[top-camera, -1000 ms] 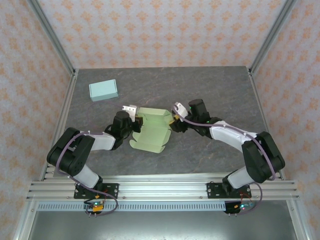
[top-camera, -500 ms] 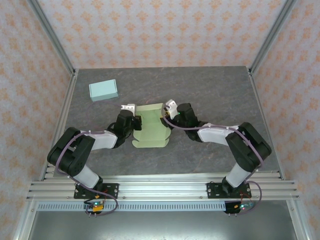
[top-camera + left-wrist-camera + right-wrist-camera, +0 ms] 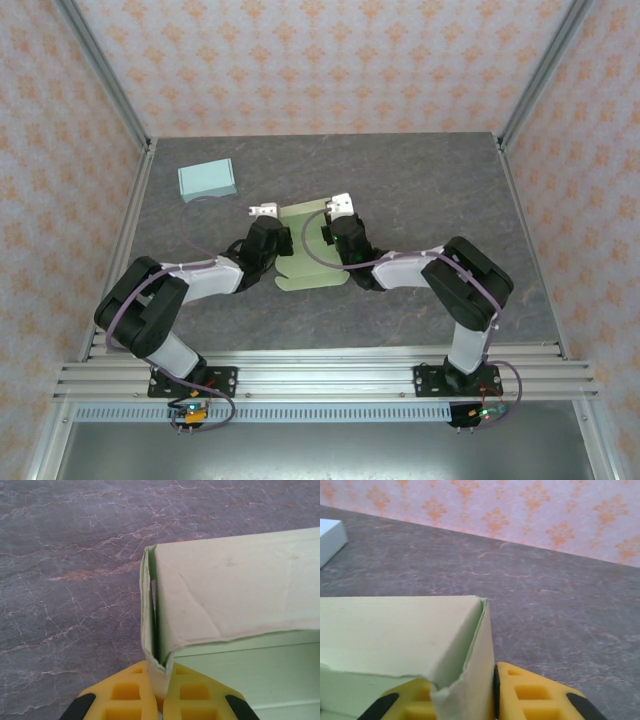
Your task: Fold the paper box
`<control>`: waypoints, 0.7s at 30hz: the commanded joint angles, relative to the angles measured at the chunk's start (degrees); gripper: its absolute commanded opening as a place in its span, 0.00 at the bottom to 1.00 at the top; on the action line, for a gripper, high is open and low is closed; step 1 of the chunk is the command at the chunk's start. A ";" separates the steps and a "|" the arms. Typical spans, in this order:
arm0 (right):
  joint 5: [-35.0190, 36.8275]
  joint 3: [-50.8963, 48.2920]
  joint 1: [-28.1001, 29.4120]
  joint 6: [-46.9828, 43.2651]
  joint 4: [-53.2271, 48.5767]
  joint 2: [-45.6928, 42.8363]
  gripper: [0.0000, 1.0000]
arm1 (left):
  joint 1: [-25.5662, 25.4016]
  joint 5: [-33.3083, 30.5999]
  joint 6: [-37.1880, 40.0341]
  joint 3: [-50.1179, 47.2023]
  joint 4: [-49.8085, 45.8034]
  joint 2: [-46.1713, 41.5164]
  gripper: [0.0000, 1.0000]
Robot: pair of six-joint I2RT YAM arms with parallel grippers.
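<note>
Pale green paper box point(image 3: 310, 252), half folded, in the middle of the gray table point(image 3: 430, 180). Pinched on its left wall by the left gripper point(image 3: 282, 243), yellow fingers point(image 3: 125, 695) pressed tight on the doubled paper. Right gripper still closing around a right corner, paper between its yellow fingers point(image 3: 530, 695). Both arms bent low, reaching in from the near edge. Far back on the left, well apart, a small light blue box point(image 3: 207, 180), flat on the table.
</note>
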 commanded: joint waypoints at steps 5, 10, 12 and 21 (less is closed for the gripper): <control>13.83 2.10 -0.44 3.94 3.82 3.09 0.09 | -0.63 -4.95 -3.21 2.20 -6.05 -1.53 0.00; 18.77 3.85 -0.08 7.32 1.09 4.45 0.00 | -1.60 -5.52 -3.86 2.66 -6.20 -1.67 0.00; 18.82 4.78 -0.08 9.32 -2.01 4.58 0.00 | -1.64 -5.65 -3.86 3.66 -7.58 -1.58 0.00; 19.13 5.48 -0.08 19.32 -15.00 2.53 0.08 | -1.64 -6.32 -6.16 6.20 -10.42 -1.24 0.00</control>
